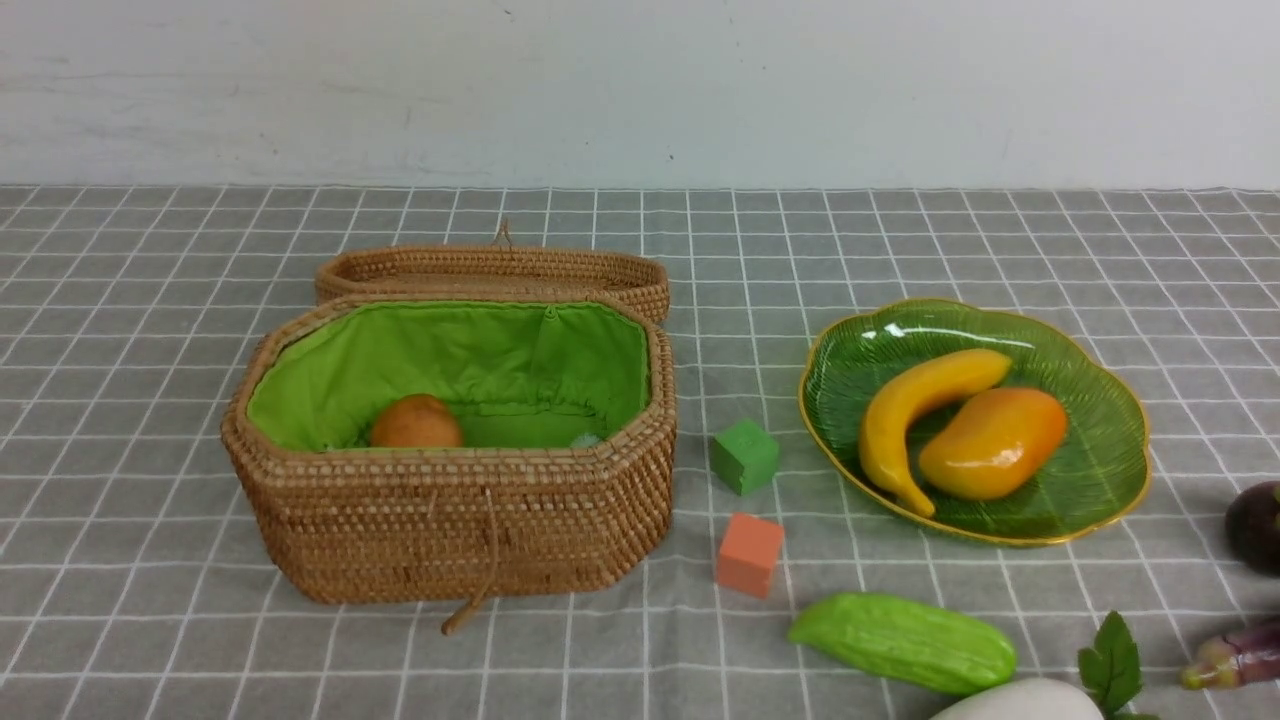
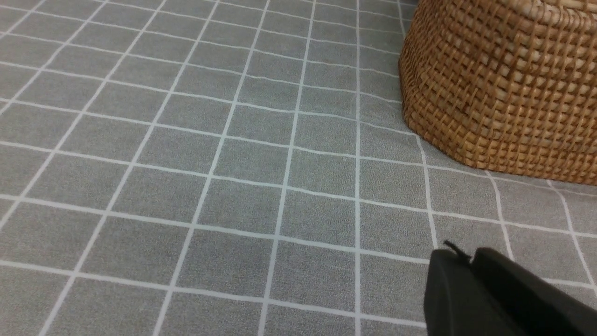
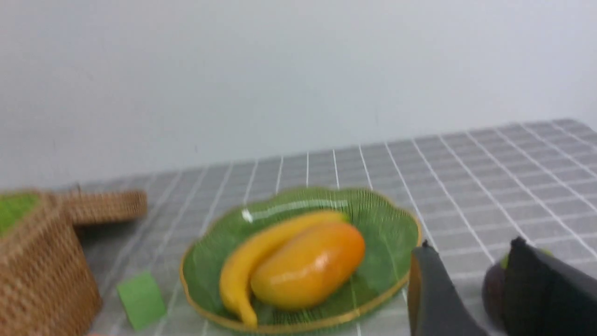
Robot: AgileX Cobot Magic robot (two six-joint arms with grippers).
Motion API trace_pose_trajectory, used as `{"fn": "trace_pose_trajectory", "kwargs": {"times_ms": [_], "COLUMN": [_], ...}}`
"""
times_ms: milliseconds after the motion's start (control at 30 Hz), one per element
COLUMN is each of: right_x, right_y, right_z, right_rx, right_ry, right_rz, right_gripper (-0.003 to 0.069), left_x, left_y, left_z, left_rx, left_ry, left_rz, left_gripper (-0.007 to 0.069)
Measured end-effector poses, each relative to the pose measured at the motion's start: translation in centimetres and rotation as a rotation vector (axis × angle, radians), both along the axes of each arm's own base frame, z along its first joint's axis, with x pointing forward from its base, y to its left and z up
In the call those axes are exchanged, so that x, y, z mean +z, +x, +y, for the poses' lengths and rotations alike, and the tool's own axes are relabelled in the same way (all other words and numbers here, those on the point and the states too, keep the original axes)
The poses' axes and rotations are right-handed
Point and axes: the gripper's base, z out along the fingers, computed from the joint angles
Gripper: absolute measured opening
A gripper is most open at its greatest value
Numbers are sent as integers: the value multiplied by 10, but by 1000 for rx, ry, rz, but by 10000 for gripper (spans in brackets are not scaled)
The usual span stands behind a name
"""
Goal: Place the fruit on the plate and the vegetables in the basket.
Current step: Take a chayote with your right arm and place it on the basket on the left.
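Yellow banana [image 1: 920, 410] and orange-yellow mango [image 1: 993, 443] lie touching on the green glass plate [image 1: 1100, 480]. The dark purple mangosteen [image 1: 1255, 525] sits on the bench [image 1: 150, 300] just right of the plate. A brown-orange potato [image 1: 416, 422] rests inside the green-lined rattan basket [image 1: 450, 530], whose lid [image 1: 500, 270] lies open behind it. The bumpy green gourd [image 1: 905, 640], the white leafy vegetable [image 1: 1020, 700] and the purple eggplant [image 1: 1235, 655] lie on the bench nearer the robot than the plate. A green cube [image 1: 745, 456] and an orange cube [image 1: 750, 553] stand between basket and plate. The right gripper [image 3: 471, 247] has its jaws apart, gripping nothing, the mangosteen partly hidden behind one. The left gripper [image 2: 468, 254] has its jaws closed and empty, near the basket's outer wall.
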Motion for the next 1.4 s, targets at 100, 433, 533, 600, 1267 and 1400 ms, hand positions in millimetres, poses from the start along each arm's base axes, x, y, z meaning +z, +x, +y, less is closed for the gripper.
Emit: {"fn": "trace_pose_trajectory", "kwargs": {"times_ms": [100, 433, 533, 600, 1267, 1400], "right_x": [5, 37, 72, 82, 78, 77], "right_y": [-1, -8, -17, -19, 58, 57], "right_z": [-2, -6, 1, 3, 22, 28], "right_rx": [-13, -15, 65, 86, 244, 296], "right_ry": [102, 283, 271, 260, 81, 60], "right_rz": [-60, -203, -187, -167, 838, 842], "right_gripper": [241, 241, 241, 241, 241, 241], "left_x": [0, 0, 0, 0, 0, 0], "left_y": [0, 0, 0, 0, 0, 0], "left_z": [0, 0, 0, 0, 0, 0], "left_rx": [0, 0, 0, 0, 0, 0], "left_ry": [0, 0, 0, 0, 0, 0], "left_rz": [0, 0, 0, 0, 0, 0], "left_gripper": [52, 60, 64, 67, 89, 90]}}
